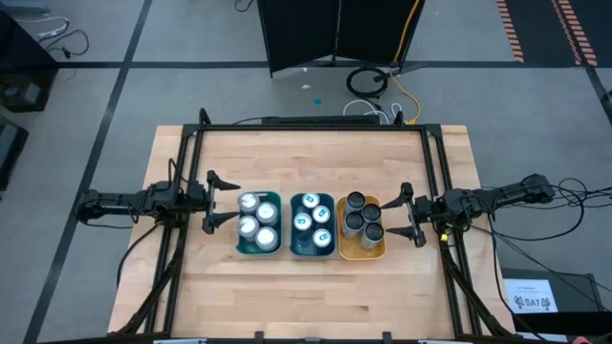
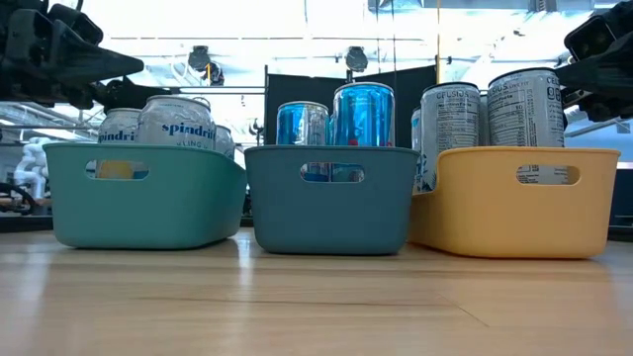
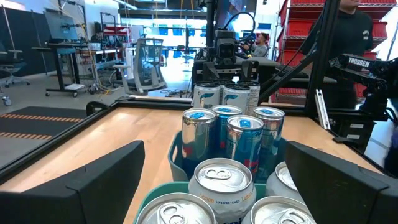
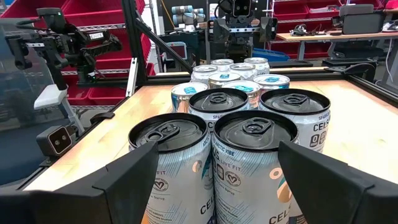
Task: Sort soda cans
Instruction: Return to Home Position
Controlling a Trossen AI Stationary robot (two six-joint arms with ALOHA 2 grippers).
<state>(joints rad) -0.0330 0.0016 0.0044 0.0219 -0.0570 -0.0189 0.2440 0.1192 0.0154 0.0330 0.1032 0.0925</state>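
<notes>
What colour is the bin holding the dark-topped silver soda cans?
Yellow. The rectangular plastic bin shows best in the low view.

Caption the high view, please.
Sorted soda cans in green bin, blue bin, yellow bin; open left pincer and right pincer flank them.

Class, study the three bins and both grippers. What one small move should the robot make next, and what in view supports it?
Probably draw the left gripper and the right gripper back, away from the bins. Both are open and empty. All twelve cans stand inside the green bin, the blue bin and the yellow bin, with none on the bare table.
</notes>
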